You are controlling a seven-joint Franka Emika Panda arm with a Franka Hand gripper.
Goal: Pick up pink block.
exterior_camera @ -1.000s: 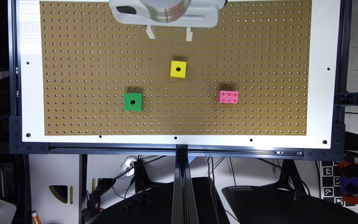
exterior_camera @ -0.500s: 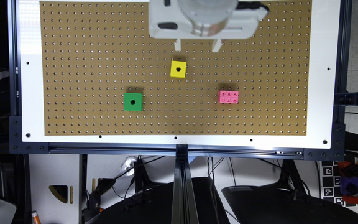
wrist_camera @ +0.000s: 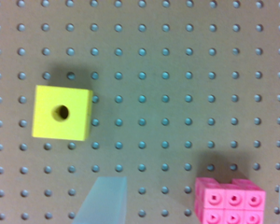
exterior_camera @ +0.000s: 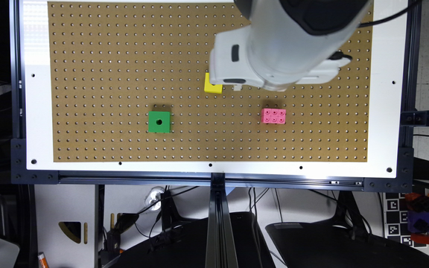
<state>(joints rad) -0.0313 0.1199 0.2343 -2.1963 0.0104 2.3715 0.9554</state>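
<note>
No legible text; tool (wrist_camera: 191,200) agape nr pink block (exterior_camera: 273,115).

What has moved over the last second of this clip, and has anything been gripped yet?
The arm has swung toward the exterior view's right and lower, now covering part of the yellow cube and nearing the pink block. The tool is open, gripping nothing. The pink block, yellow cube and green cube have not shifted.
</note>
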